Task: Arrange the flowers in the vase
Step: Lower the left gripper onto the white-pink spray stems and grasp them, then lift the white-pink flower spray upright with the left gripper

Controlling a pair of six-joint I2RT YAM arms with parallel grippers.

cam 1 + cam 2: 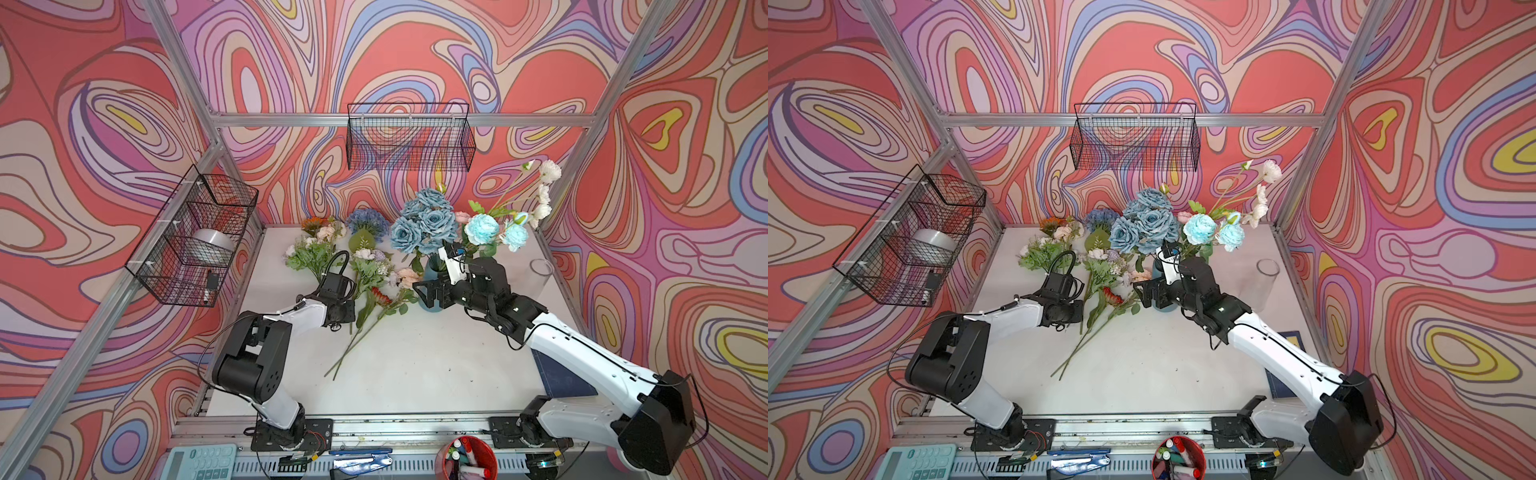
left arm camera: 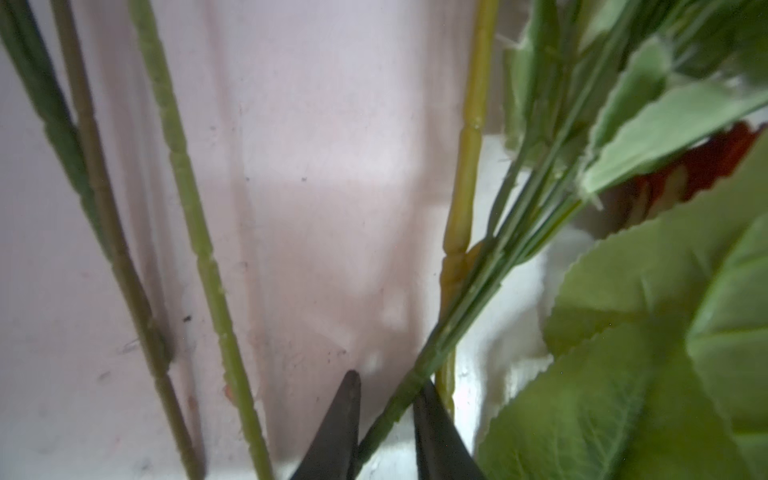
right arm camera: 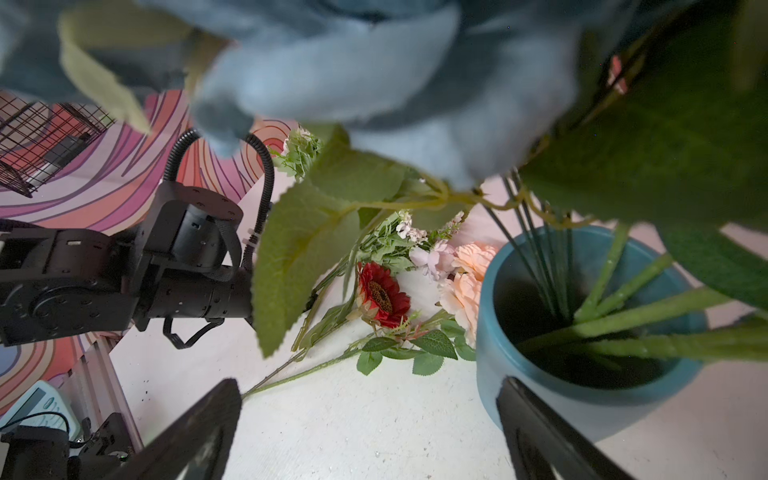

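A teal vase [image 1: 434, 272] [image 1: 1158, 270] [image 3: 490, 291] stands mid-table holding teal-blue roses [image 1: 428, 220], pale blue blooms [image 1: 482, 228] and white ones [image 1: 548, 172]. More flowers lie left of it: a red daisy [image 1: 380, 296] [image 3: 380, 293], a peach rose [image 1: 409, 276], a blue hydrangea [image 1: 365, 218] and an orange sunflower [image 1: 314, 223]. My left gripper [image 2: 388, 379] is low over these and closing on a green stem [image 2: 457, 316] that branches into a leafy spray. My right gripper [image 1: 426, 295] [image 3: 369, 382] is open beside the vase, its fingers clear of the outer wall.
A clear glass cylinder [image 1: 540, 274] stands right of the vase. Wire baskets hang on the left wall [image 1: 191, 237] and back wall [image 1: 409, 137]. Loose stems [image 1: 349, 349] stretch toward the table's front. A red marker cup [image 1: 465, 457] and a calculator [image 1: 199, 461] sit past the front rail.
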